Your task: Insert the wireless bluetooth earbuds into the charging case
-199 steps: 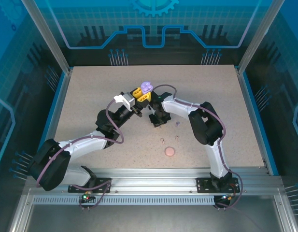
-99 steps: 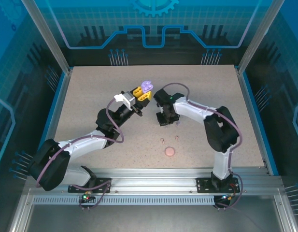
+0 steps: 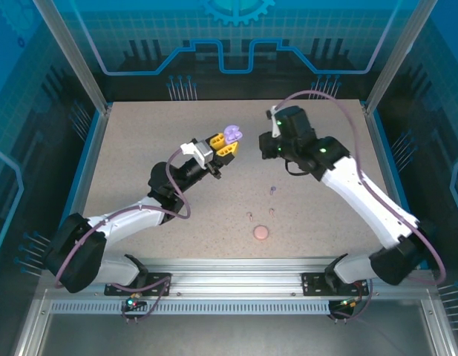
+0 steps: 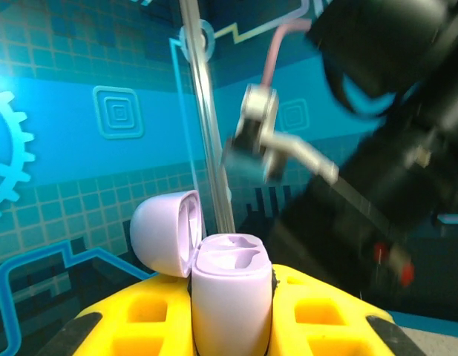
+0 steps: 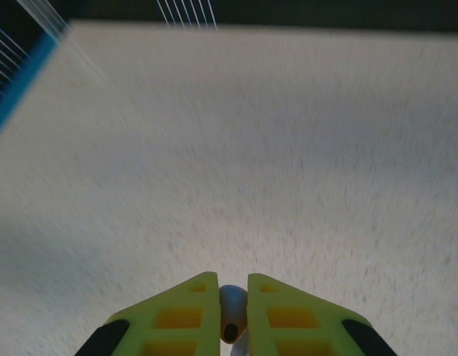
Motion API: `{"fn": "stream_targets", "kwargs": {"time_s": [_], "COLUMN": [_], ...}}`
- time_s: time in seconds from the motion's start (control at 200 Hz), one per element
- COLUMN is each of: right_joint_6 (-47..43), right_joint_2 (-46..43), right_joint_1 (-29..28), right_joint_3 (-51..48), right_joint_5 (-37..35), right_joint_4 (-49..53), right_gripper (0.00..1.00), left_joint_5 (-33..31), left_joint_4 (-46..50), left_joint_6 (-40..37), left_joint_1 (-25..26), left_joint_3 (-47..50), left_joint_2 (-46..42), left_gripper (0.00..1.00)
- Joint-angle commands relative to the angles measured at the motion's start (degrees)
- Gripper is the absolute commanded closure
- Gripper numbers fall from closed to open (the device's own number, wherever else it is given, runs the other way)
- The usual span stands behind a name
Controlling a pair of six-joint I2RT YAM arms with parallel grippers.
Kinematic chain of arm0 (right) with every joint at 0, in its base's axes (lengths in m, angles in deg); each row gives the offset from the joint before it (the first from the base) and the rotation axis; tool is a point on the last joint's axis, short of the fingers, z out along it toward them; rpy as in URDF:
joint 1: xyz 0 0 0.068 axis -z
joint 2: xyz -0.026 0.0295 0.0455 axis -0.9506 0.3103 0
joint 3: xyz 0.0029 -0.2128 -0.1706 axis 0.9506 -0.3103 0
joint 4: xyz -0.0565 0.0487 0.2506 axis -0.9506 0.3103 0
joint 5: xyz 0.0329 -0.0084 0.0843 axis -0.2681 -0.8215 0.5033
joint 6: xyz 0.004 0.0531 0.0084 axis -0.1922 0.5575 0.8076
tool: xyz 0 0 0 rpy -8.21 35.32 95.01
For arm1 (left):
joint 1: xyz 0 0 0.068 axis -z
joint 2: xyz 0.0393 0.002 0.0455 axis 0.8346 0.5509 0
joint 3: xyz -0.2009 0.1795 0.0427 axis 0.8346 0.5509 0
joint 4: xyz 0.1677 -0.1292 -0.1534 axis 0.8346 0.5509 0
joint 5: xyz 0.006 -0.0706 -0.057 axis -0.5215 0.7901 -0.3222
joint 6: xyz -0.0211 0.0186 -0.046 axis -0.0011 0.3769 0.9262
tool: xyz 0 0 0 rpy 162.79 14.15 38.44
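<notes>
Speckled table [image 3: 139, 148], pink disc [image 3: 261, 233], loose earbud [image 3: 272, 190]

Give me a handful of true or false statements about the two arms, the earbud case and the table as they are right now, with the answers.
1. The left end effector grips the purple charging case. True.
2. The case's lid is shut. False: it is swung open beside the case body.
3. The right end effector is empty. False: a small pale earbud sits pinched between its yellow fingers.
4. A pink disc lies on the table, apart from both end effectors. True.
</notes>
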Motion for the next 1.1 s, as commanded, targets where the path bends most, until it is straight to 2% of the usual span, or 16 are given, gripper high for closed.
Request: {"fn": "stream_targets", "kwargs": {"time_s": [0.0,0.235,0.475,0.765,1.095], "right_joint_6": [-2.92,-6.38,-7.74,-6.04,-4.17], "right_joint_2": [-4.79,-13.38,-15.12,-13.12,-12.58], "right_joint_1": [0.37,0.29,-0.73,-2.66,-4.25], "right_joint_3": [0.78,-5.48,-10.50,-12.79,-14.74], "right_joint_5": [-2.15,2.75,12.14,15.36,15.72], "right_joint_4": [-6.77,-19.97,-30.18,-34.01,-35.18], "right_gripper": [0.87,0.87,0.87,0.87,0.87], "left_joint_5": [5.02,6.37,6.50,5.59,4.39], "left_joint_4": [2.70,4.89,4.70,4.16,2.71], "left_joint_6": [-5.00,-10.32,-9.94,-8.28,-6.54], "left_joint_1": [0.44,0.58,0.76,0.78,0.77], "left_joint_3": [-3.35,-6.47,-7.75,-8.51,-8.69], "left_joint_2": [-1.22,0.61,3.11,4.28,5.22], "left_gripper": [1.00,1.00,1.00,1.00,1.00]}}
